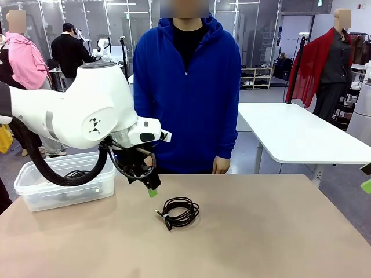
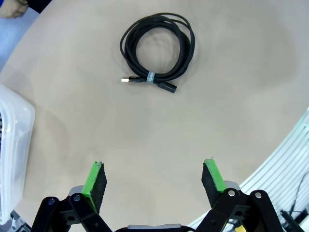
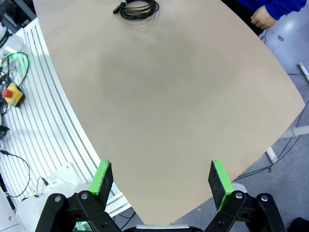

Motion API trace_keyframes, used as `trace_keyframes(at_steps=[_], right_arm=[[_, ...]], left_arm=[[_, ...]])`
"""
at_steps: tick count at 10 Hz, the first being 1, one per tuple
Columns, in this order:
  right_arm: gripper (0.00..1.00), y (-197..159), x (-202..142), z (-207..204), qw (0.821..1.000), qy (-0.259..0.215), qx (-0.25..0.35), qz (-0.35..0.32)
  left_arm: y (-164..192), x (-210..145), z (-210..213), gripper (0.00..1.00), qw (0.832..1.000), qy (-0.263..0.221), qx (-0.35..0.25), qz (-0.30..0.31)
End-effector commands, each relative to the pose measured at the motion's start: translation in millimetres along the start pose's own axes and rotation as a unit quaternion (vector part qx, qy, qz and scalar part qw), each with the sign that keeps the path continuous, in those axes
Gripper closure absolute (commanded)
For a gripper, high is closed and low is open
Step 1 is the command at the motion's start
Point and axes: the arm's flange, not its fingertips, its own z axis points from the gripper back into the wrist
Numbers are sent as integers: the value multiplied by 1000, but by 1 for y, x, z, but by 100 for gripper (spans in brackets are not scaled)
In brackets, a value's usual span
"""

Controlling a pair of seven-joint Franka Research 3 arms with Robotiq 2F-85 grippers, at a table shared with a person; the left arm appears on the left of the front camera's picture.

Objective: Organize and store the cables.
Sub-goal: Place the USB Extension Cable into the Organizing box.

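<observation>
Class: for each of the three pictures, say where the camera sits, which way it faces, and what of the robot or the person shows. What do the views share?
Front: between the arms, facing across the table at the person; left gripper hangs near the bin.
Left wrist: looks down past open jaws at the coiled cable; bin corner at the edge.
Right wrist: off the table's edge, open jaws, facing across it; person's hand far off.
Shared: the cable and the table.
</observation>
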Motion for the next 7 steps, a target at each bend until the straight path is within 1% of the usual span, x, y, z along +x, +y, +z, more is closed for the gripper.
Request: trace_keyframes(at_steps=[1,3,4,5,7], right_arm=[[0,-1,2,0,1000,-3,0,1],[0,-1,2,0,1000,-3,0,1],[0,-1,2,0,1000,-3,0,1],[0,-1,2,0,1000,-3,0,1],[0,-1,2,0,1000,-3,0,1]], left_arm=[[-5,12,-4,0,1000,-8,9,-19],[-12,25,-16,0,1000,-1,6,-29],[-14,34,-18,0,999,-5,3,-32],[-15,48,-19,0,1000,2,2,-23],[-8,75,-28,0,999,4,-9,-34]])
